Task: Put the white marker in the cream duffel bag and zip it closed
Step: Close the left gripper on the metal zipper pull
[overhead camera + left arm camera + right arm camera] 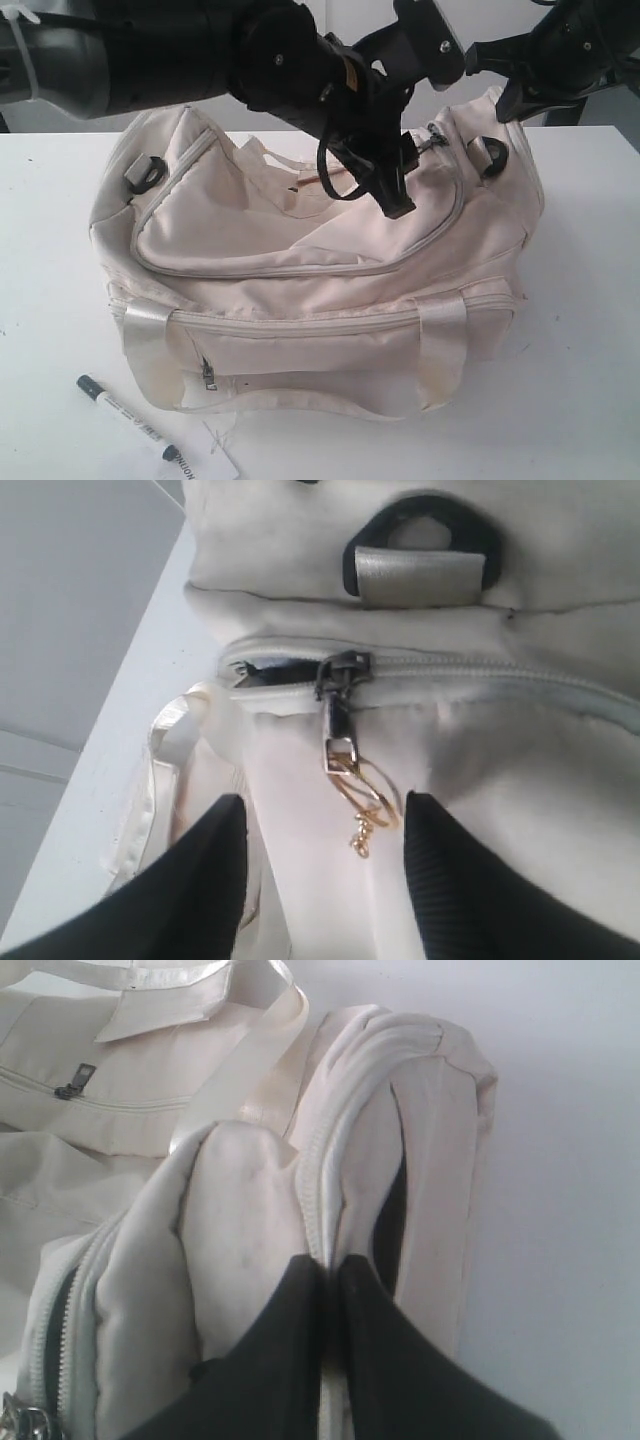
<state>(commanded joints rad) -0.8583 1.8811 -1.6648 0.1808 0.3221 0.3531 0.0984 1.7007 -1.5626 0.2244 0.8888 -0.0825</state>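
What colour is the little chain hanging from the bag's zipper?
Gold. The chain shows best in the left wrist view, dangling from the dark zipper slider.

White marker (128, 417) outside cream duffel bag (300, 285)

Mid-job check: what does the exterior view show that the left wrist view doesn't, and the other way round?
Exterior only: the white marker lying on the table in front of the cream duffel bag, not inside it. Left wrist only: the gold chain pull hanging from the zipper slider, just ahead of the open left tool. Both: the bag's top zipper with that slider, and a black end ring.
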